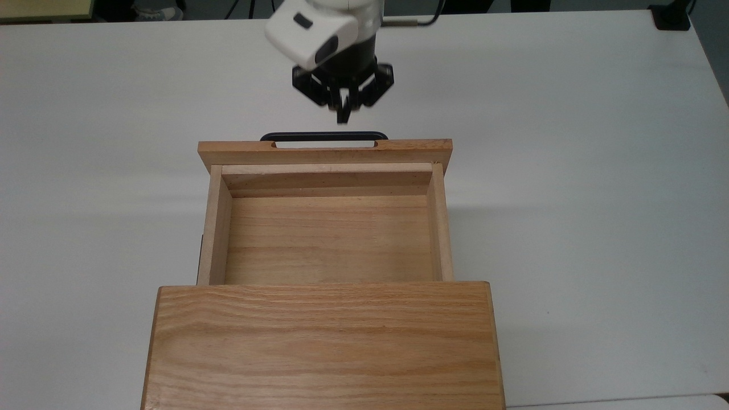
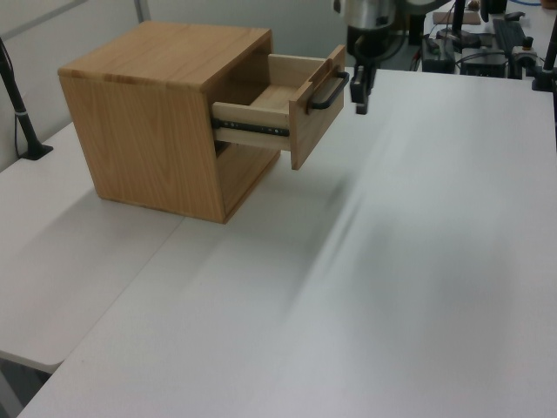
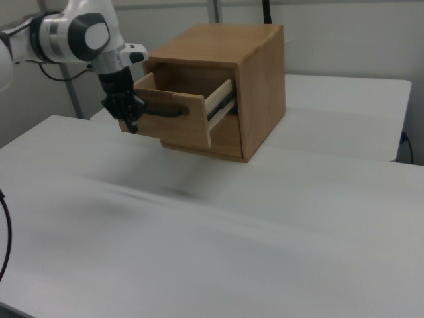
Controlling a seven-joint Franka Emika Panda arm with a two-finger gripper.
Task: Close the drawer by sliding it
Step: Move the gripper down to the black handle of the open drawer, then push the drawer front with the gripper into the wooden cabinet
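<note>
The drawer (image 1: 327, 228) stands pulled well out of the cabinet (image 1: 323, 347), its inside bare, its front panel toward the top view's top edge. The black handle (image 1: 324, 136) runs across the middle of that panel. The gripper (image 1: 343, 117) hangs just in front of the handle, near its middle, with a narrow strip of table between the fingertips and the bar in the top view. The jaws are together, the fingers pointing down as one dark tip.

In the left view the gripper (image 2: 360, 103) hangs just to the right of the handle (image 2: 329, 91), at about its height; whether they touch cannot be told there. In the right view the gripper (image 3: 130, 122) is at the left end of the drawer (image 3: 179, 112) front, overlapping the panel's edge.

The cabinet sits on a white table (image 1: 569, 171). Beyond the table's far edge in the left view stand dark stands and cables (image 2: 487, 43). A grey wall (image 3: 344, 33) lies behind the cabinet in the right view.
</note>
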